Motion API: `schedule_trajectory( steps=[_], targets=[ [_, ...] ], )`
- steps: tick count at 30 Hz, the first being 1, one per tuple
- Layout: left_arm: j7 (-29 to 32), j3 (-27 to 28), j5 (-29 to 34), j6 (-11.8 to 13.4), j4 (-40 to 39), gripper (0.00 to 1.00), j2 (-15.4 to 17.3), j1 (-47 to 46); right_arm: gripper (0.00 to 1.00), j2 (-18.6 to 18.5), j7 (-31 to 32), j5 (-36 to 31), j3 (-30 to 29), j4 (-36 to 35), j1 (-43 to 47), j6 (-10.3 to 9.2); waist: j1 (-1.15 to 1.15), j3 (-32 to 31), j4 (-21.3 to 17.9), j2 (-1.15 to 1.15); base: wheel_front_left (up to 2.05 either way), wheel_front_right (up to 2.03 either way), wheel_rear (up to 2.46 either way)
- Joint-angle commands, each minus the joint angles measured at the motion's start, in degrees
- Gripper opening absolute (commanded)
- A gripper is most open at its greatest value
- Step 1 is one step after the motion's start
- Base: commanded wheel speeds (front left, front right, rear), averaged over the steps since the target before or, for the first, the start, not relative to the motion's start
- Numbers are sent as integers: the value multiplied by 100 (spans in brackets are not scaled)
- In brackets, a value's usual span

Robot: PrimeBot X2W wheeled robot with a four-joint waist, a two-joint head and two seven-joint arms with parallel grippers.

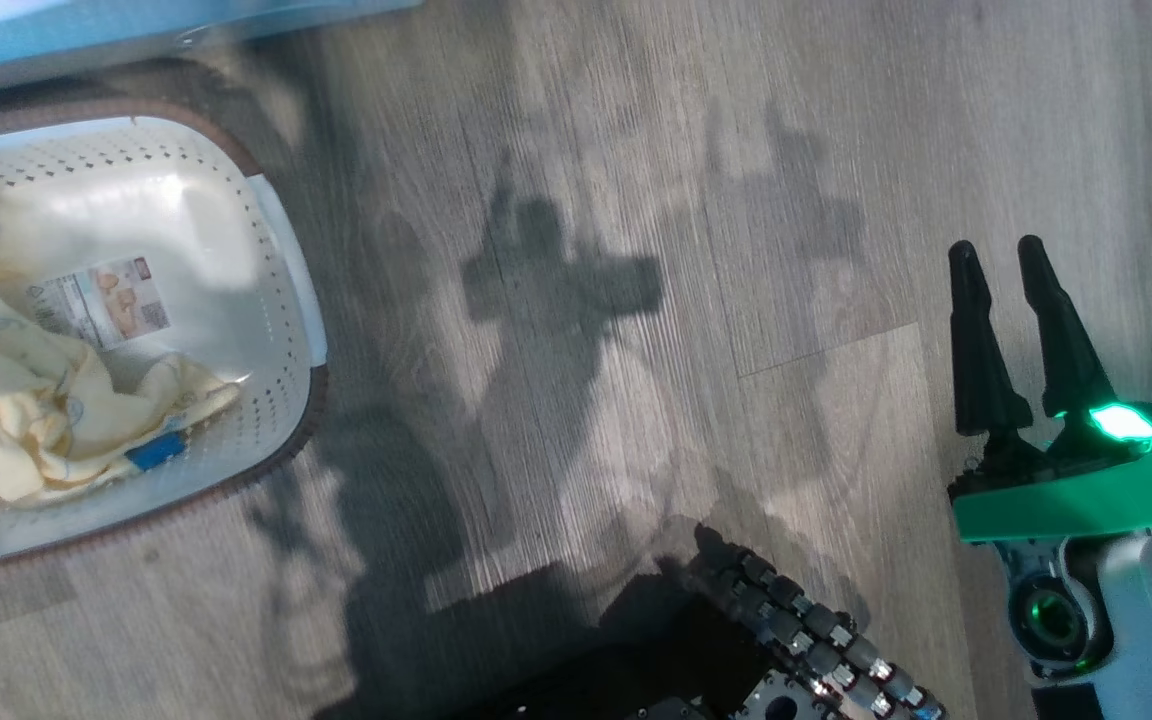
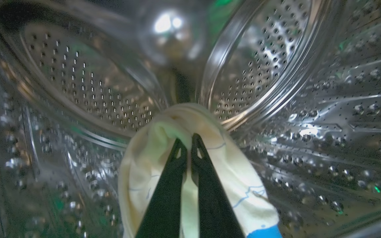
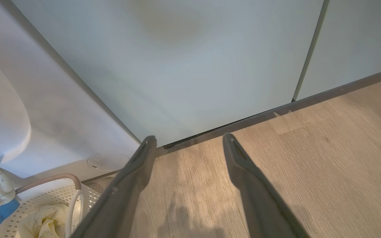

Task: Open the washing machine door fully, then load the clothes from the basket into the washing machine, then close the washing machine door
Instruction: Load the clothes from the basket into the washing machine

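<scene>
Steel washing machine drum [image 2: 263, 56] surrounds the left end effector [image 2: 187, 138], clamped on yellow clothes [image 2: 150, 155]. Right end effector [image 1: 998, 248] gapes empty.

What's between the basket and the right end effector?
Just bare wooden floor with dark shadows on it. The head view shows it, from the basket across to the open right end effector.

The right gripper [image 1: 997, 246] has two long black tapering fingers [image 1: 976, 340] on a green collar [image 1: 1076, 505] with a glowing lamp [image 1: 1123, 422]. Its forearm [image 1: 1151, 600] is white; dark, silver-tipped rollers [image 1: 806, 630] line the base [image 1: 776, 700].
</scene>
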Motion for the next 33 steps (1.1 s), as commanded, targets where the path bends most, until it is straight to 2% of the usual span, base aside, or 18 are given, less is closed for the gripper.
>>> schedule_trajectory(
  steps=[1,3,14,15,16,17,28,33],
  targets=[
    [-355,54,202,-14,-77,0,299,-278,100,-89,-38,63,100,-124,70,5,-1,48,-34,0,0,0,0],
    [-613,-7,331,1,30,0,271,-381,100,-89,-38,72,95,-126,49,5,-1,71,-30,0,0,0,0],
    [-622,-53,82,-3,635,0,78,-44,100,-89,-38,-33,18,-145,3,5,-1,147,174,0,0,0,0],
    [-606,-37,28,1,657,10,44,-27,100,-89,-38,-48,16,-143,-10,5,-1,149,197,0,0,0,0],
    [-581,-23,-28,1,679,72,6,-13,100,-89,-38,-58,10,-140,-20,5,-1,147,224,0,0,0,0],
    [-584,-29,-54,-5,683,100,-23,-2,100,-89,-38,-70,-1,-138,-28,5,-1,144,253,0,0,0,0],
    [-811,-7,-402,72,632,100,-417,485,100,-89,-38,-307,-205,-132,-47,5,-1,-90,637,0,0,0,0],
    [-1158,108,-567,237,267,100,-568,987,100,-89,-38,-479,-357,-157,11,5,-1,-279,854,0,0,0,0]
  ],
)
